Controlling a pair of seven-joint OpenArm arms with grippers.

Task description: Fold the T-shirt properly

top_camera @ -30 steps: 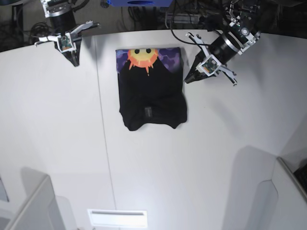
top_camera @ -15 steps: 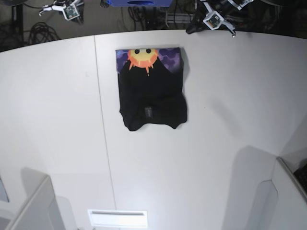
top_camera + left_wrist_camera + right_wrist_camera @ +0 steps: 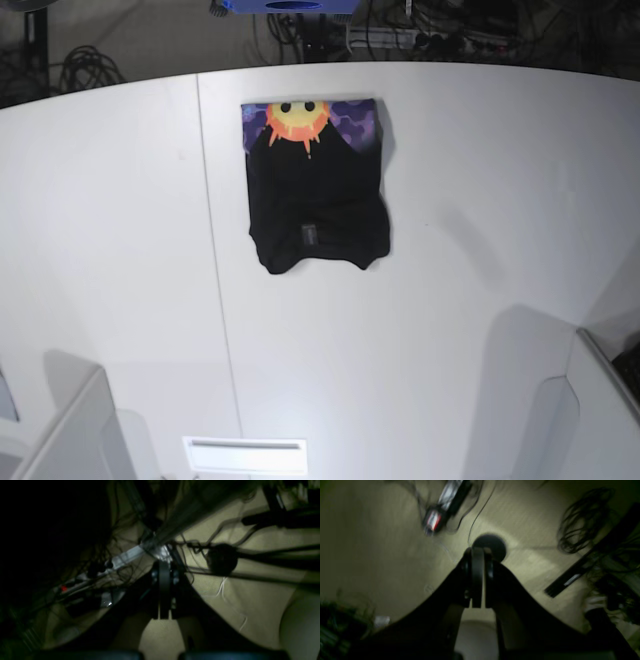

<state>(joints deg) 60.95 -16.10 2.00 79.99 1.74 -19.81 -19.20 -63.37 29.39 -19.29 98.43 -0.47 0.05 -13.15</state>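
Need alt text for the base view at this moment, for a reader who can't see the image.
A black cloth T-shirt, folded into a compact rectangle, lies on a white table near its far edge. A strip of orange-yellow sun face print on purple shows along its far end, and a small tag sits on the black cloth nearer the camera. Neither arm nor tool is in view.

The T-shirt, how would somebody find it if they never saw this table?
Look at the big white table from above. Near its far edge, a little left of middle, lies the T-shirt, folded into a dark bundle. It is the only black thing there, with an orange sun face on purple showing along its far end.
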